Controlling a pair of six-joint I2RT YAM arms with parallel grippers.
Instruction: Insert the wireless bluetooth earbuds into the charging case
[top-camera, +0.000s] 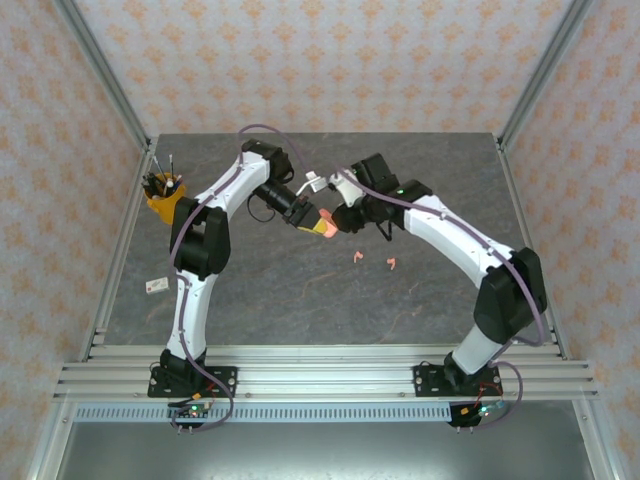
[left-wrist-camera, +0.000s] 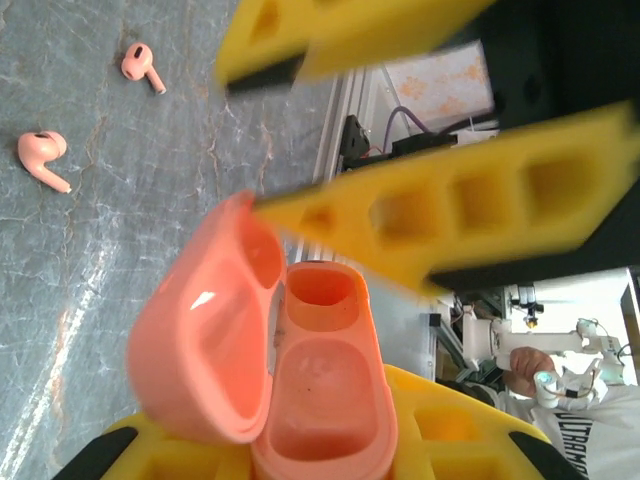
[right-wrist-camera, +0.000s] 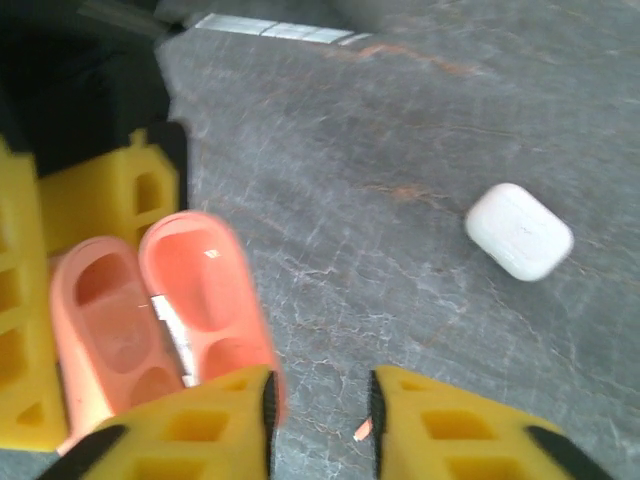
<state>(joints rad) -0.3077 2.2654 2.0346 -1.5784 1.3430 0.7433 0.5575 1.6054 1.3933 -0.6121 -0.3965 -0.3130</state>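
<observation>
Above the table (top-camera: 420, 160), coral-pink charging case (left-wrist-camera: 325, 410), lid (left-wrist-camera: 205, 330) open, in clenched left jaws; right jaws apart.

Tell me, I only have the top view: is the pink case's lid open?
Observer: Yes. The left wrist view shows the pink case hinged open in the left claw, both wells empty.
Reviewer: Is the right claw holding anything?
Observer: No. Its own view shows the right claw open, with nothing between its fingers.
Reviewer: And the white case?
Observer: The right wrist view shows the white case shut, lying on the table.
</observation>
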